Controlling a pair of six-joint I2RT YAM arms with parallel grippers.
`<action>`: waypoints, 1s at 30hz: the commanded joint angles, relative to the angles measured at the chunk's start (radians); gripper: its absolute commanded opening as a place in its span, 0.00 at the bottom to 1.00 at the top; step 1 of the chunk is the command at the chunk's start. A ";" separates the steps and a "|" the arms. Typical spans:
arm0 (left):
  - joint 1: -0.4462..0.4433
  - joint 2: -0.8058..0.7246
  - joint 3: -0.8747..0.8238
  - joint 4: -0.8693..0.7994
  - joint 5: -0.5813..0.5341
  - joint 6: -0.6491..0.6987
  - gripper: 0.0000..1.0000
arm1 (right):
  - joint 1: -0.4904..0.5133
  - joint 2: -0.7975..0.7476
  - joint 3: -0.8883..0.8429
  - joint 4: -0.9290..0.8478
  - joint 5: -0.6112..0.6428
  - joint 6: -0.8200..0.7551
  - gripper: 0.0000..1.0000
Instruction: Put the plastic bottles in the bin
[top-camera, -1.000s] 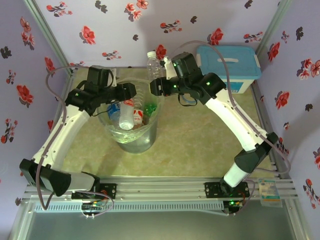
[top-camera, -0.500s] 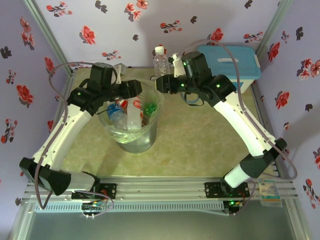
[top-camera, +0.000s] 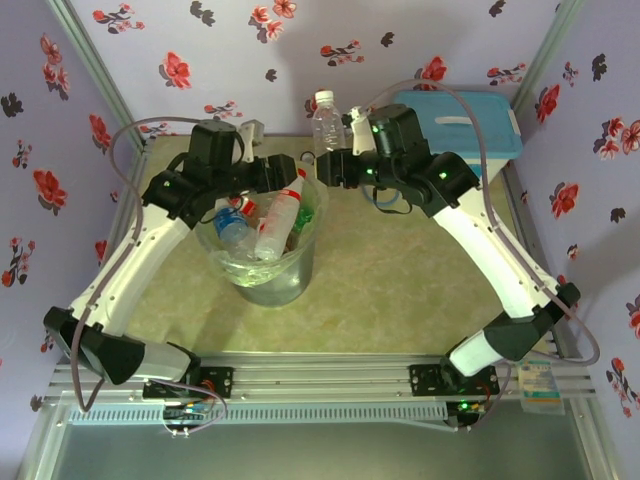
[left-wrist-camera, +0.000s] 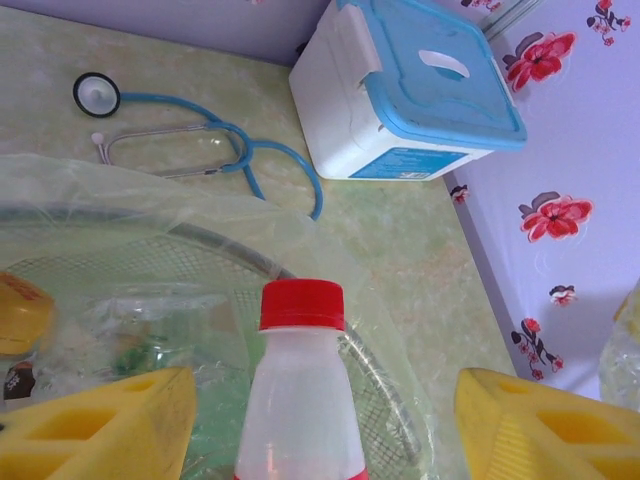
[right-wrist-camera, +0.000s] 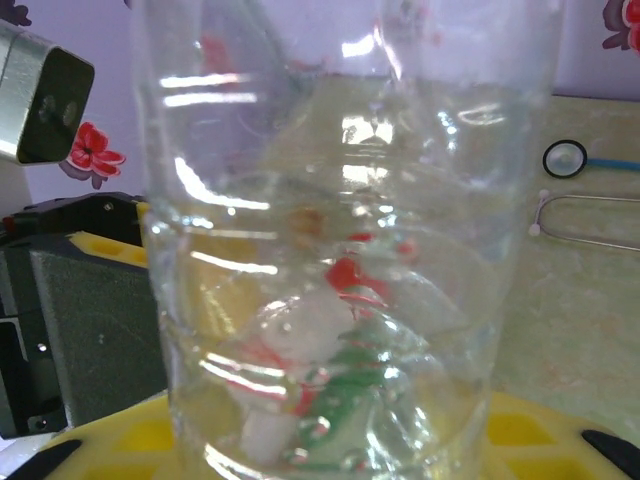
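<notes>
Our left end effector (left-wrist-camera: 322, 405) hung open over the bin (top-camera: 298, 265), red-capped bottle (left-wrist-camera: 300, 400) leaning inside. The right end effector (top-camera: 333, 166) gripped a clear bottle (top-camera: 324, 122) near the table's (top-camera: 400, 290) far edge. We feared it might clip the left arm (top-camera: 150, 250).

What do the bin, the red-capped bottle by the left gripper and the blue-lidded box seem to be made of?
Bin: grey metal wire mesh, contents showing through, lined with a crinkly clear film bag. Red-capped bottle: cloudy, slightly glossy plastic, apparently. Blue-lidded box: opaque, smooth moulded plastic, likely.
</notes>
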 joint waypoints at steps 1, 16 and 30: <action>0.026 -0.057 0.052 -0.029 -0.041 0.035 0.71 | 0.007 -0.004 0.024 -0.016 0.022 -0.007 0.41; 0.260 -0.253 -0.011 -0.139 -0.029 0.036 0.69 | 0.260 0.304 0.286 -0.062 -0.041 0.041 0.42; 0.272 -0.205 -0.092 -0.049 0.008 0.019 0.68 | 0.288 0.306 0.310 -0.082 0.025 -0.017 0.71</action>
